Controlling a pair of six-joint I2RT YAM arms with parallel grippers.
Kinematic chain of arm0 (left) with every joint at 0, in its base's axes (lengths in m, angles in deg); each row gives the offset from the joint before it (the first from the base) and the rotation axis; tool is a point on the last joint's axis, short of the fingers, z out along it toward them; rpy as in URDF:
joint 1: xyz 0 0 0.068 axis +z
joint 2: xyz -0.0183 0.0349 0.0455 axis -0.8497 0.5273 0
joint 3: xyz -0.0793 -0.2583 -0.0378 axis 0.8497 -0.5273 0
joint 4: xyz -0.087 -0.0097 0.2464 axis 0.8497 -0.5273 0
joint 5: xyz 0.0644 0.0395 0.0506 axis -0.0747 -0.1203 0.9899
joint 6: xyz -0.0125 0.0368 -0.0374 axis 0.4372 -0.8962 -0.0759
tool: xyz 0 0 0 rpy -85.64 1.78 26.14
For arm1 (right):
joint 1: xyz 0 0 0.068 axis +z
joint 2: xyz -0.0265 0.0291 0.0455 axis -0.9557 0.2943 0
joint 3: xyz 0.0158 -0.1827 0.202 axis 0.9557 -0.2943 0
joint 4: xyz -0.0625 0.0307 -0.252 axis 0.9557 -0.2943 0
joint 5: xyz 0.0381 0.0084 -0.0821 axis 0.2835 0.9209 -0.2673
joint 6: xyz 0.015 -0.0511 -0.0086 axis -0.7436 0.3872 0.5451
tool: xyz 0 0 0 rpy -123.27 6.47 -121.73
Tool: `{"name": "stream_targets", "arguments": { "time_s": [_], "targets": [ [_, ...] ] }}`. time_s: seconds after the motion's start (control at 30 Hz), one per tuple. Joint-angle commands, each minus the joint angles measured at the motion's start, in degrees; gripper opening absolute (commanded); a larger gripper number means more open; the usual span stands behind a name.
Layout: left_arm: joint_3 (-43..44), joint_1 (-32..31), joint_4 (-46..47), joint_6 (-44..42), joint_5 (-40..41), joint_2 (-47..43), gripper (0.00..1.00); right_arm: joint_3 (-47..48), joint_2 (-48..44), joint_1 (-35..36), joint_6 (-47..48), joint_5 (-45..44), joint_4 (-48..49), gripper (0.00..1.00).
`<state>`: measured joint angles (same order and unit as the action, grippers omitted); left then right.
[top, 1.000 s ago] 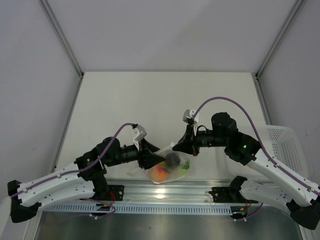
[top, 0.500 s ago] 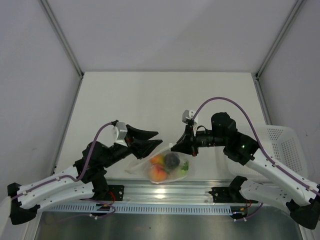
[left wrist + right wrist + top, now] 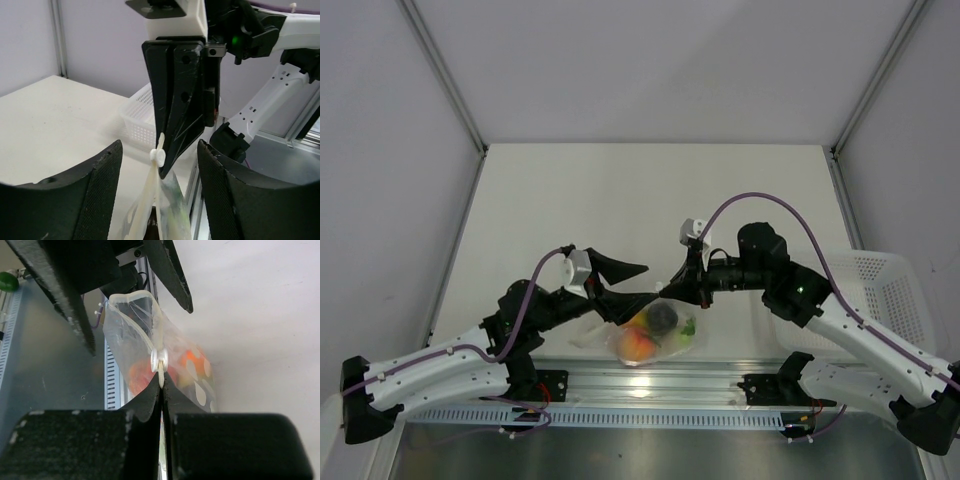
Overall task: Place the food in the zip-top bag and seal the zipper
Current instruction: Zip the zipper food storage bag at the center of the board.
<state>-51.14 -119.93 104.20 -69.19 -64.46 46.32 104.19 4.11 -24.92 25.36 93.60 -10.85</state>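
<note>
Sealing comes next: right end effector [image 3: 161, 385] pinches the zipper [image 3: 156, 325] end; left end effector [image 3: 648, 282], spread, should close beside it and slide along the bag [image 3: 595, 336] mouth.

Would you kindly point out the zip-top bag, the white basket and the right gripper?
zip-top bag [image 3: 127, 335]: right wrist view, clear side wall.
white basket [image 3: 888, 285]: top external view, slotted wall.
right gripper [image 3: 162, 389]: right wrist view, where fingertips meet.

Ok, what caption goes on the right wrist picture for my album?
Right hand pinches the zipper of the bag, food inside; left hand open beyond.
</note>
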Motion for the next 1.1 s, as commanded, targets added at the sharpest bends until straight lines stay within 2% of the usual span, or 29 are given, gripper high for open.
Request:
{"name": "stream_targets", "arguments": {
  "time_s": [0.0, 0.57, 0.73, 0.87, 1.07],
  "targets": [
    [-0.49, -0.21, 3.52, -1.24, -4.17, -0.03, 0.65, 2.18, 0.54, -0.15, 2.8, 1.33, 1.45, 0.0],
    [1.44, -0.12, 3.87, -1.77, -4.7, 5.33, 0.6, 3.5, -0.17, -0.06, 2.88, 6.25, 0.48, 0.0],
    [1.44, 0.06, 4.13, -1.16, -5.14, 6.21, 0.51, 3.41, -0.25, -0.06, 2.97, 6.08, 0.39, 0.0],
    [1.44, 0.58, 4.22, -0.63, -5.5, 6.04, 0.39, 3.5, 0.01, -0.06, 3.32, 5.55, -0.04, 0.0],
    [1.18, 0.94, 3.87, 0.16, -6.11, 4.63, 0.34, 3.59, 0.98, -0.15, 3.85, 4.67, -0.75, 0.0]
  ]
}}
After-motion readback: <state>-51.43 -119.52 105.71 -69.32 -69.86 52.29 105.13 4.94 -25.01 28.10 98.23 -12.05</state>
